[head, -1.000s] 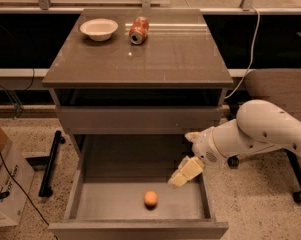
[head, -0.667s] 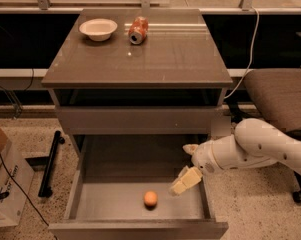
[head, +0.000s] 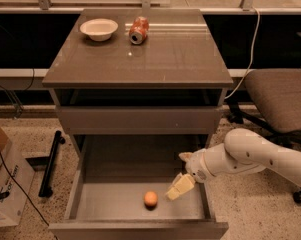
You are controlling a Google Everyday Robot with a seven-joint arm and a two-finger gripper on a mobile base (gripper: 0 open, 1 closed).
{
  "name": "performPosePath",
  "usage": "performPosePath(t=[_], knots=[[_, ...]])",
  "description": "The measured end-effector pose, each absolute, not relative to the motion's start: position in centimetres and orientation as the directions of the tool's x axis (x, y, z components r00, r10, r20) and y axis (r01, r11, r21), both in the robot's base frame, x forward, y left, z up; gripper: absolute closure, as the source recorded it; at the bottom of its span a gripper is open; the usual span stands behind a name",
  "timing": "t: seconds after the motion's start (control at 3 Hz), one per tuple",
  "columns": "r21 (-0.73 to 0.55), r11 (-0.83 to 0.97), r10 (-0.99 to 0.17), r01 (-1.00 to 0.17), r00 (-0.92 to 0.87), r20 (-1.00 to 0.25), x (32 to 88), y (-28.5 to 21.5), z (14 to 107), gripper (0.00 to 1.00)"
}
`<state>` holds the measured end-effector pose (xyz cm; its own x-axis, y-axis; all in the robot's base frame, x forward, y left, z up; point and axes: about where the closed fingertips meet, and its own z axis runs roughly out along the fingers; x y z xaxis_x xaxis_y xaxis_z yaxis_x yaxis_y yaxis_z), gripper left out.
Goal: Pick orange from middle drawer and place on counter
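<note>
The orange (head: 150, 199) lies on the floor of the pulled-out middle drawer (head: 140, 226), near its front centre. My gripper (head: 176, 176) reaches in from the right on a white arm and hangs inside the drawer, just right of the orange and a little above it. Its fingers (head: 179, 187) stand apart and hold nothing. The counter (head: 140, 59) is the glossy grey-brown top of the cabinet, above the drawer.
A white bowl (head: 99, 29) and a tipped orange-red soda can (head: 138, 30) sit at the back of the counter. An office chair (head: 282, 101) stands to the right. A cardboard box (head: 2, 176) and a black bar (head: 50, 161) lie on the floor to the left.
My arm has sunk lower and moved left, bringing the gripper deeper into the drawer and closer to the orange. The orange has not moved.
</note>
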<state>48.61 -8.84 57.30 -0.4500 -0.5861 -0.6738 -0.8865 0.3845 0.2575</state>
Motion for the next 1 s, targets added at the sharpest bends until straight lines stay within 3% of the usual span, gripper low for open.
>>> performPosePath(t=[1.0], knots=[[0.229, 0.489, -0.572, -0.842, -0.508, -0.644, 50.9, -7.8, 45.5, 0.0]])
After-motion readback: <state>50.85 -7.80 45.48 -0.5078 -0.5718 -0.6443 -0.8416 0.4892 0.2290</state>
